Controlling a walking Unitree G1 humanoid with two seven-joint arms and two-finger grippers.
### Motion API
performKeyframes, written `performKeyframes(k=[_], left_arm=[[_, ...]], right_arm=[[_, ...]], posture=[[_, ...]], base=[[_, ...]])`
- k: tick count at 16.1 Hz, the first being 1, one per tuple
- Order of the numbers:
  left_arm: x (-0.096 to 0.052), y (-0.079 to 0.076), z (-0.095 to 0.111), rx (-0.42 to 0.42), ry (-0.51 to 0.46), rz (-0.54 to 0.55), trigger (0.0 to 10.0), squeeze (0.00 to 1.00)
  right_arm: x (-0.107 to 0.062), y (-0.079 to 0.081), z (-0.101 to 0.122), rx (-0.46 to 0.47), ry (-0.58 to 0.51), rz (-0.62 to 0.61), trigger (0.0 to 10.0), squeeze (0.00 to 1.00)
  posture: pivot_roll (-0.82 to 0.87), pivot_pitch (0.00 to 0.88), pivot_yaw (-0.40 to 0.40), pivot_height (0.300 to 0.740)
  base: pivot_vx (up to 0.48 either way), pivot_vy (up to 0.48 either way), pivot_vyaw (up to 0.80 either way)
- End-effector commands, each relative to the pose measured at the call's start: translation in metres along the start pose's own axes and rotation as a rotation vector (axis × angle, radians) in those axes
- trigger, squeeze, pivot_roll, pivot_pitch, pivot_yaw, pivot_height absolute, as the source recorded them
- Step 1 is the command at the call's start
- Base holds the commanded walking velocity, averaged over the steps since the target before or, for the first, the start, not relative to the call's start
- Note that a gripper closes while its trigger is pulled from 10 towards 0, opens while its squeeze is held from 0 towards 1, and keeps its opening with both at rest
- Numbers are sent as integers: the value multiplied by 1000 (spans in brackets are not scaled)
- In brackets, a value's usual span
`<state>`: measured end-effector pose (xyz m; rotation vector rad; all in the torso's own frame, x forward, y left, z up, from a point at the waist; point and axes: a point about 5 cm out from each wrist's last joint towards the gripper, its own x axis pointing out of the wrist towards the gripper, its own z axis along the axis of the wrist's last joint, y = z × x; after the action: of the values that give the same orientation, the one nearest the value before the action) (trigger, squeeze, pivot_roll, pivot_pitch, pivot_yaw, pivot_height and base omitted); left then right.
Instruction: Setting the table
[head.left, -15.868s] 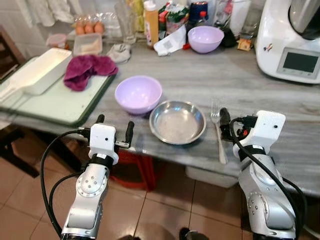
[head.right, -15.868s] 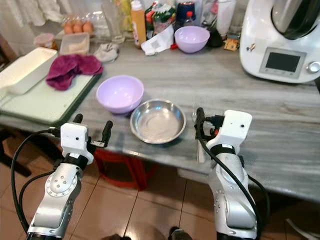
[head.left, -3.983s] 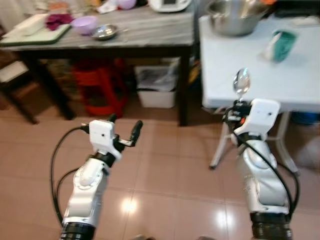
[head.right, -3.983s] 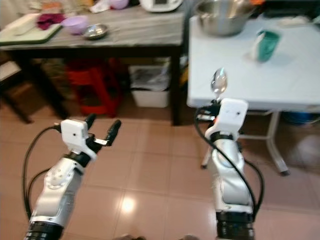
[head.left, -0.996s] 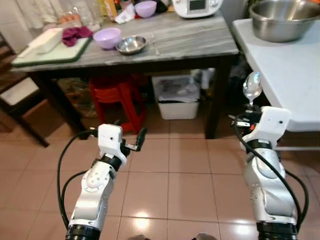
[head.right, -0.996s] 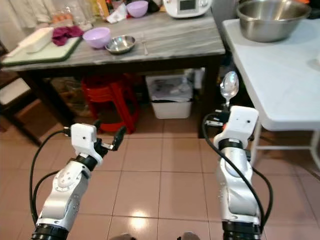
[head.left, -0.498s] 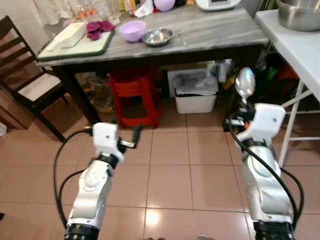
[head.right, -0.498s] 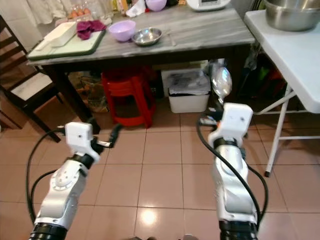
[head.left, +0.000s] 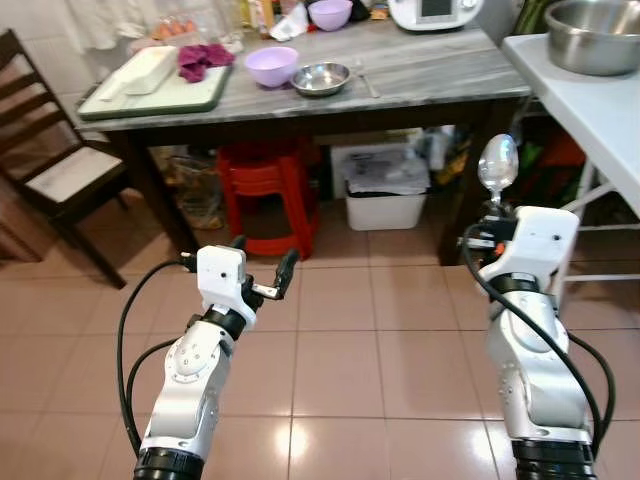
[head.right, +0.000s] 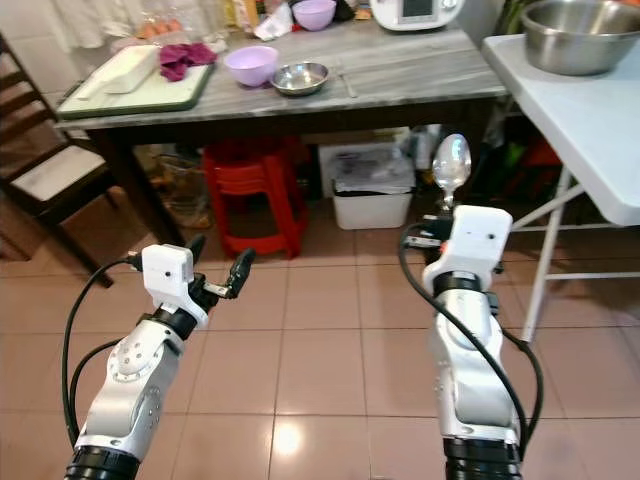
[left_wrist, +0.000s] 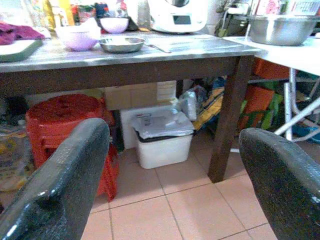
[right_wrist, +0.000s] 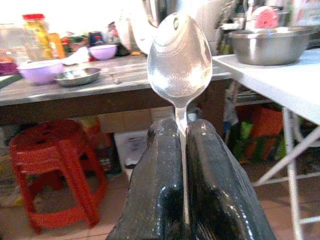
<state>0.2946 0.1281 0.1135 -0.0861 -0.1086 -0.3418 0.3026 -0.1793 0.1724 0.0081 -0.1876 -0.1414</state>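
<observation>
My right gripper (head.left: 491, 214) is shut on the handle of a silver spoon (head.left: 498, 160), which stands upright with its bowl above the fingers (right_wrist: 160, 165). My left gripper (head.left: 263, 256) is open and holds nothing, out over the tiled floor. Ahead stands a grey marbled table (head.left: 430, 72), a good way off from both grippers. Near its front edge it carries a purple bowl (head.left: 271, 65), a steel bowl (head.left: 320, 77) and a fork (head.left: 365, 78).
A red stool (head.left: 265, 185) and a white bin (head.left: 385, 190) sit under the table. A wooden chair (head.left: 50, 170) stands at the left. A white folding table (head.left: 600, 100) with a large steel bowl (head.left: 592, 35) is at the right. A green tray (head.left: 160, 95) holds a magenta cloth.
The whole view has swung and shifted, so the camera has moved; the grey table now lies straight ahead. The spoon stays upright in my right gripper, and the left stays open.
</observation>
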Motion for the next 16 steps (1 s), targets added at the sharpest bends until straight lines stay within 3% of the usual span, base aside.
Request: performKeyframes(k=[1, 16], left_arm=[[-1, 5, 2, 14, -7, 6, 10000, 0], [0, 1, 1, 2, -3, -17, 10000, 0]], right_arm=[[1, 8, 6, 6, -26, 22, 10000, 0], [2, 9, 7, 3, -27, 24, 10000, 0]], posture=[[-200, 104, 103, 740], [-202, 104, 103, 740]], base=[[480, 0, 0], [480, 0, 0]])
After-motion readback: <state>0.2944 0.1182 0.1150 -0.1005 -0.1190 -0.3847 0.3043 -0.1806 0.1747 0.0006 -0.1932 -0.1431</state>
